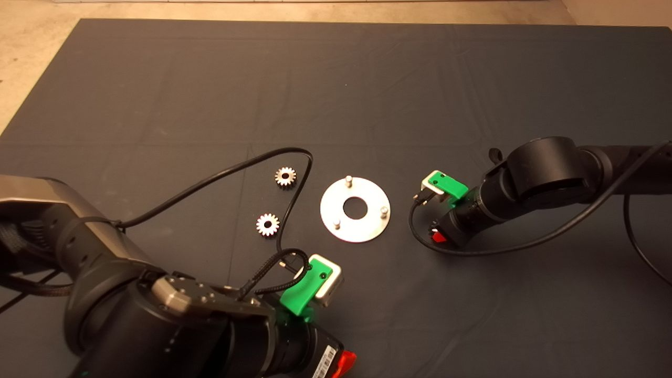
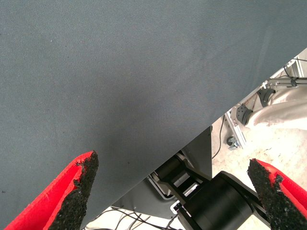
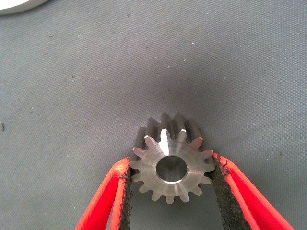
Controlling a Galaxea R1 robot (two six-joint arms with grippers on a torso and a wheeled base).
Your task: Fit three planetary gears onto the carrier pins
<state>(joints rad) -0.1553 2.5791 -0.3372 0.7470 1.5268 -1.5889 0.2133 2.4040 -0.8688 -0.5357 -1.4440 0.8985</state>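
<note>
A planetary gear (image 3: 171,178), shiny silver with a dark centre hole, sits between the black pads of my right gripper (image 3: 171,164), which is shut on it just over the mat. From above, that gripper (image 1: 438,236) is right of the round silver plate (image 1: 367,227) and hides its gear. The three carrier pins (image 1: 348,180) (image 1: 384,211) (image 1: 337,223) stand bare. Two more gears (image 1: 285,177) (image 1: 268,224) lie on the mat left of the plate. My left gripper (image 1: 344,362) waits at the near edge, open (image 2: 172,164) and empty.
A black cable (image 1: 294,199) from the left arm loops over the mat between the two loose gears and the plate. The plate's rim (image 3: 14,4) shows in a corner of the right wrist view. Beyond the mat's edge, the left wrist view shows the robot's base (image 2: 216,201).
</note>
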